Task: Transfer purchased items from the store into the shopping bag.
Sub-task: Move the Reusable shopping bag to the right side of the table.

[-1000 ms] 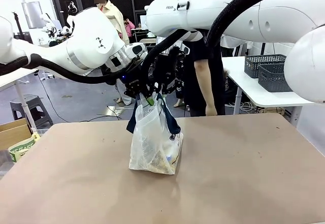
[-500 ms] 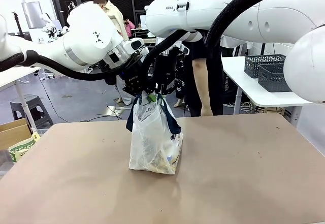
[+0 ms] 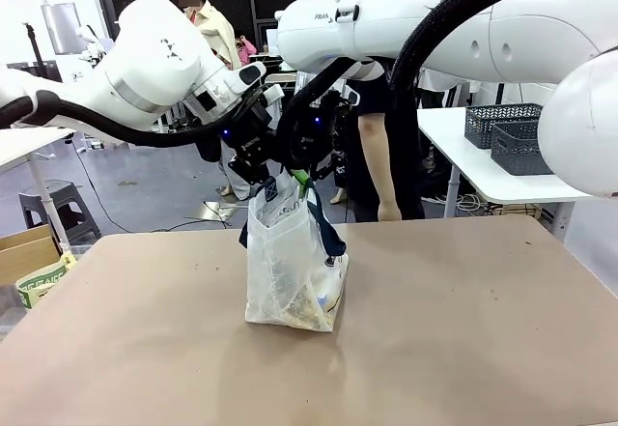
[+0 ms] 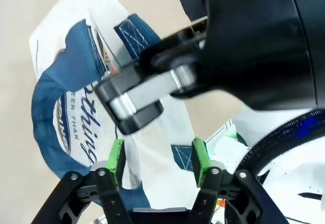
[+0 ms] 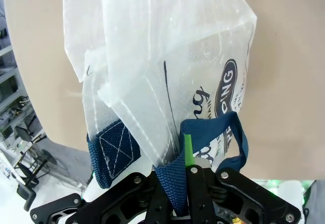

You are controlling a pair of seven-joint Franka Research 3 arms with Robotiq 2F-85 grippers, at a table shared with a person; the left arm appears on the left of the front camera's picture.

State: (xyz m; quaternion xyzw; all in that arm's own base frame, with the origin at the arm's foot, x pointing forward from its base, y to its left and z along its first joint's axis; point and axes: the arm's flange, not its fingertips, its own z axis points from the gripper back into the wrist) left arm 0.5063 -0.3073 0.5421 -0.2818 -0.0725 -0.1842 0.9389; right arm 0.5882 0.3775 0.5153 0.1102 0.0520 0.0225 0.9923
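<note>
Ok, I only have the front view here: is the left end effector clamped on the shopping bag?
Observer: No. The left wrist view shows the left end effector open, green pads apart, with the shopping bag plastic unclamped between them.
Operator: And the right?
Observer: The right end effector is shut on a navy handle strap, seen from its wrist view.
</note>
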